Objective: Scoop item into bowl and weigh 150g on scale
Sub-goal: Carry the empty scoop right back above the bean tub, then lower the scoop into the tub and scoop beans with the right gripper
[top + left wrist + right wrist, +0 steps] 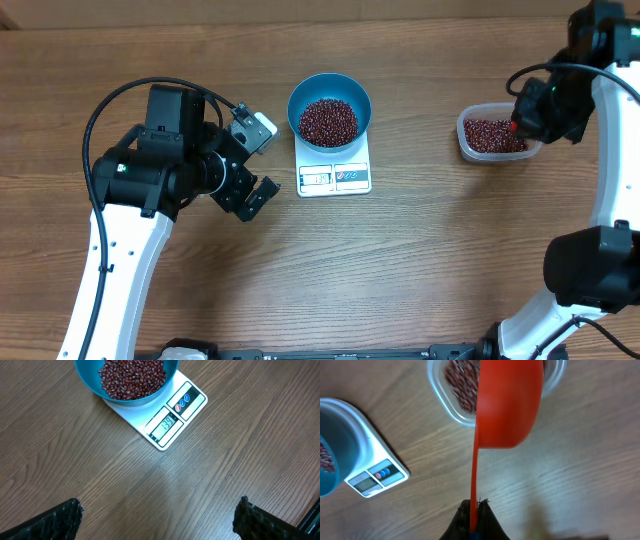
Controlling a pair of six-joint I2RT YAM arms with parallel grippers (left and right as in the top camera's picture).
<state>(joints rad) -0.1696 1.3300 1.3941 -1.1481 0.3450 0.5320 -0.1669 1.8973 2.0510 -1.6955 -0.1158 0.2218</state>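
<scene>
The right fingers (492,527) pinch the handle of a red scoop (507,405) over the clear tub (439,402) at right, the left fingers (57,521) hang spread left of the scale (335,178) bearing the blue bowl (296,104) of beans (328,121), so a small top-up scoop seems next.

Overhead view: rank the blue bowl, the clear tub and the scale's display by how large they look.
1. Blue bowl and clear tub: near alike, and the tub is partly hidden by the right arm, so not ranked.
2. Scale's display: clearly smallest.
</scene>
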